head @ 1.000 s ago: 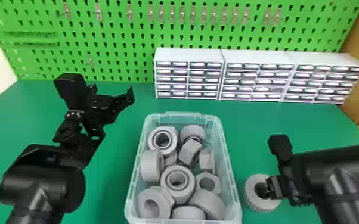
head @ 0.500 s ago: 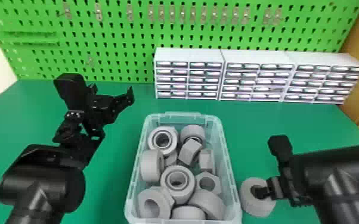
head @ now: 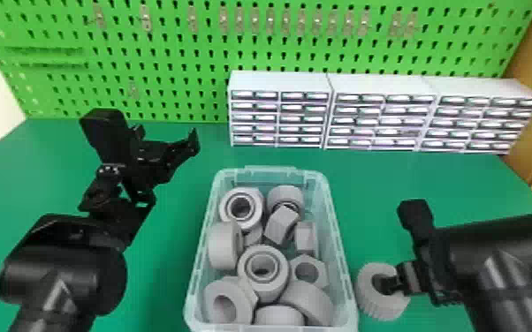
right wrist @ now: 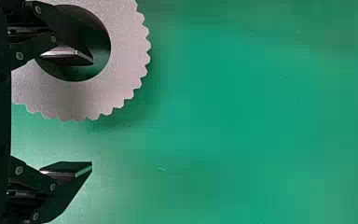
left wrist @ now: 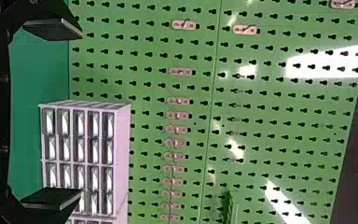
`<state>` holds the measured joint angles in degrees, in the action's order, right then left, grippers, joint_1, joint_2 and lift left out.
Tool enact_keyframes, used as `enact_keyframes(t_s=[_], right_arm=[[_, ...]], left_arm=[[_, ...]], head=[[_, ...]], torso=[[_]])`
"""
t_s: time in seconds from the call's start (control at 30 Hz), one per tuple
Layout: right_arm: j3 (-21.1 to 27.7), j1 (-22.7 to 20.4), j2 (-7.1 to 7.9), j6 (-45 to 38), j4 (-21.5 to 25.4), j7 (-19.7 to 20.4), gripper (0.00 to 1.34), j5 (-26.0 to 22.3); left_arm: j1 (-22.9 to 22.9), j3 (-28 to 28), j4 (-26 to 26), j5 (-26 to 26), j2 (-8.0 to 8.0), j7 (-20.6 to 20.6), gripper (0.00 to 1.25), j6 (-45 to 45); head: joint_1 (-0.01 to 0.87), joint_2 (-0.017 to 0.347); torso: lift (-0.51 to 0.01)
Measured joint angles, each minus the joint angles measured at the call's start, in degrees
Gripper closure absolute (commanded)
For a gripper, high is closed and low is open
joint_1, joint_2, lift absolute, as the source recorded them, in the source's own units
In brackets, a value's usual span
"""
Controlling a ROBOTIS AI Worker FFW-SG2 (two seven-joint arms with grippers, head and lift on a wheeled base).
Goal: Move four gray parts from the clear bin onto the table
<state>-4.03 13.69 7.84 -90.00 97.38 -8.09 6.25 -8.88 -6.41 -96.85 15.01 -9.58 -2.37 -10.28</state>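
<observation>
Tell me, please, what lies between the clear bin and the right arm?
In the head view, a gray ridged ring lies between the clear bin and the right arm. One right finger is in its hole.

- Premises: workshop-type workbench area.
- Evidence: green pegboard [head: 181, 57] fitted with metal hooks [head: 255, 22].
- Evidence: small-drawer cabinets [head: 380, 110] on a green worktop [head: 159, 273].

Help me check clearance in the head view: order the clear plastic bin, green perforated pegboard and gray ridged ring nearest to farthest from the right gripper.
1. Gray ridged ring: right of the bin, one finger of the right gripper in its hole.
2. Clear bin: left of the gripper.
3. Green pegboard: at the back.
</observation>
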Motion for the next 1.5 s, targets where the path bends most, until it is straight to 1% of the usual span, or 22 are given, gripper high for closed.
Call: enact_keyframes(t_s=[0.3,0.53,0.77,0.93,1.13,1.3,1.5], right_arm=[[-0.6,1.5,0.19,0.0,1.5,0.0,0.46,0.3],[-1.5,4.3,0.67,0.0,4.3,0.0,0.46,3.0],[-2.1,7.5,1.51,0.0,7.4,-0.1,0.47,2.7],[-3.5,9.6,1.87,0.0,8.7,-0.1,0.47,1.0],[-7.9,12.8,2.36,0.0,9.0,-0.1,0.46,-2.4],[-11.6,14.8,2.22,0.0,8.8,0.0,0.46,-5.4],[-16.0,16.1,2.03,0.0,8.0,-0.1,0.46,-10.7]], left_arm=[[0.2,0.2,0.0,0.3,0.00,0.0,0.10,0.0],[0.3,0.4,0.0,0.4,0.05,0.0,0.10,0.0],[0.5,0.5,0.0,0.5,0.09,0.0,0.10,0.0],[0.6,0.5,0.0,0.5,0.09,-0.1,0.10,-0.1],[0.6,0.6,0.0,0.4,0.08,-0.5,0.10,-0.5],[0.6,0.6,0.1,0.3,0.08,-0.6,0.10,-0.7],[0.7,1.1,0.2,0.3,0.06,-1.4,0.10,-1.2]], head=[[0.678,0.034],[0.678,0.034],[0.678,0.034],[0.678,0.034],[0.678,0.034],[0.678,0.034],[0.678,0.034]], torso=[[-0.050],[-0.050],[-0.050],[-0.050],[-0.050],[-0.050],[-0.050]])
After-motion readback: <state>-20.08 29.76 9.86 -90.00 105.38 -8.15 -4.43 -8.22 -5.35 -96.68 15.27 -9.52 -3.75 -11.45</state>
